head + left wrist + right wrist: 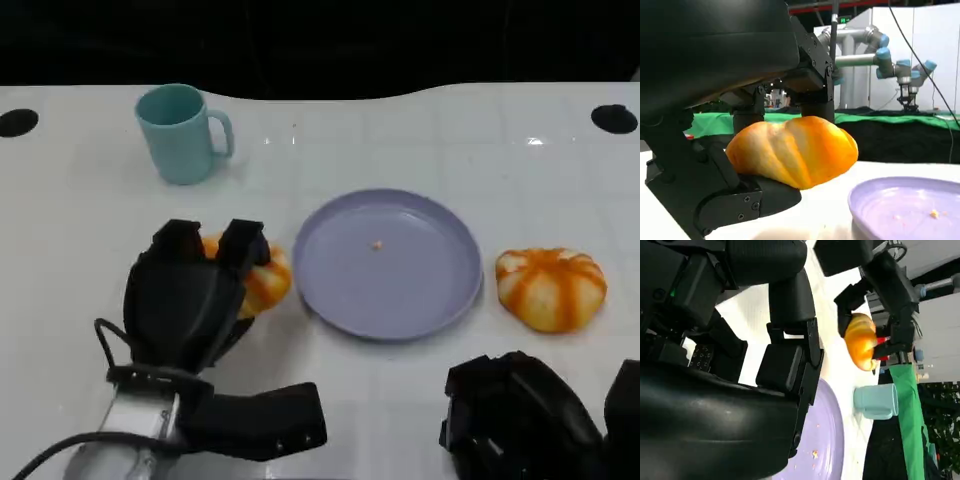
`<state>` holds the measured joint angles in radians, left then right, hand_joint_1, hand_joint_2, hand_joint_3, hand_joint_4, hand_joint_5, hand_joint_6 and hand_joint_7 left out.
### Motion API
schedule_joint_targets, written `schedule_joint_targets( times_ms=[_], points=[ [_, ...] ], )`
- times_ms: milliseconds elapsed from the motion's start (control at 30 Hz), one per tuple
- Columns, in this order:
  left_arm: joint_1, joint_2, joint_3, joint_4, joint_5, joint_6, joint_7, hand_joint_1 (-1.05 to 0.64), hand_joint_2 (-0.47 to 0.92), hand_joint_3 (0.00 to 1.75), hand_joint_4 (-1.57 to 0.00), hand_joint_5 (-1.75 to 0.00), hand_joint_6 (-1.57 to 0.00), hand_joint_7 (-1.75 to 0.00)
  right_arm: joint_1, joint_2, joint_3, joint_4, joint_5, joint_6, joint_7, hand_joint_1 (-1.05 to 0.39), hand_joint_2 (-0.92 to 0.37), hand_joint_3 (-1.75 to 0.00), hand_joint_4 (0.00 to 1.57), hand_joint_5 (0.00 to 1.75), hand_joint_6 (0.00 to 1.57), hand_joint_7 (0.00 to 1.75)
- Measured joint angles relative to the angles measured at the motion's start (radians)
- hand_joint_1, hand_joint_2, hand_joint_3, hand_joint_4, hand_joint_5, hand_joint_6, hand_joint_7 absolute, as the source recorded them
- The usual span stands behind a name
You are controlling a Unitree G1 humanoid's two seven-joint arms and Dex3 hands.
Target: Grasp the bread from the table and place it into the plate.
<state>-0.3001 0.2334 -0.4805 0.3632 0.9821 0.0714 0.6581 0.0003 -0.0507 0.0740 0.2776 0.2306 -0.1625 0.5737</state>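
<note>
Left hand [195, 290] grips the bread [795, 150] (lifted, I judge), so carrying it over the plate [440, 300] comes next.

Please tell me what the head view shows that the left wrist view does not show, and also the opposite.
The head view alone shows the teal mug, a second bread right of the plate, and the right robot hand. The left wrist view alone shows a green cloth and a grey robot arm in the background, beyond the table. Both show the left robot hand gripping the orange bread, beside the purple plate, which holds only crumbs.
</note>
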Motion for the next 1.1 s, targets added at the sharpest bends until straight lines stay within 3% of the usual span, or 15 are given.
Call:
schedule_joint_targets(
  times_ms=[400,600,767,1100],
  points=[
    [-0.031,-0.014,0.007,-0.037,-0.006,-0.055,0.002,-0.22,0.33,1.31,-1.0,-1.75,-0.74,-1.75,0.004,-0.003,0.006,-0.026,-0.025,0.016,-0.019,-1.05,0.05,-1.46,1.52,1.31,1.57,1.02],
    [-0.1,-0.058,0.0,-0.027,-0.04,-0.14,0.004,-0.24,0.28,1.38,-1.04,-1.75,-0.77,-1.75,0.014,-0.006,0.002,-0.029,-0.008,0.029,-0.004,-1.05,-0.01,-1.4,1.52,1.32,1.57,1.0],
    [-0.17,-0.092,-0.022,0.039,-0.041,-0.175,-0.001,-0.27,0.32,1.39,-1.04,-1.75,-0.78,-1.75,0.014,-0.013,-0.001,-0.028,-0.006,0.021,0.002,-1.05,-0.02,-1.39,1.53,1.32,1.57,1.01],
    [-0.295,-0.179,-0.049,0.264,-0.086,-0.234,-0.025,-0.27,0.27,1.46,-1.1,-1.75,-0.86,-1.75,0.014,-0.017,-0.001,-0.026,-0.004,0.018,0.004,-1.05,-0.01,-1.41,1.52,1.33,1.57,1.01]
  ],
)
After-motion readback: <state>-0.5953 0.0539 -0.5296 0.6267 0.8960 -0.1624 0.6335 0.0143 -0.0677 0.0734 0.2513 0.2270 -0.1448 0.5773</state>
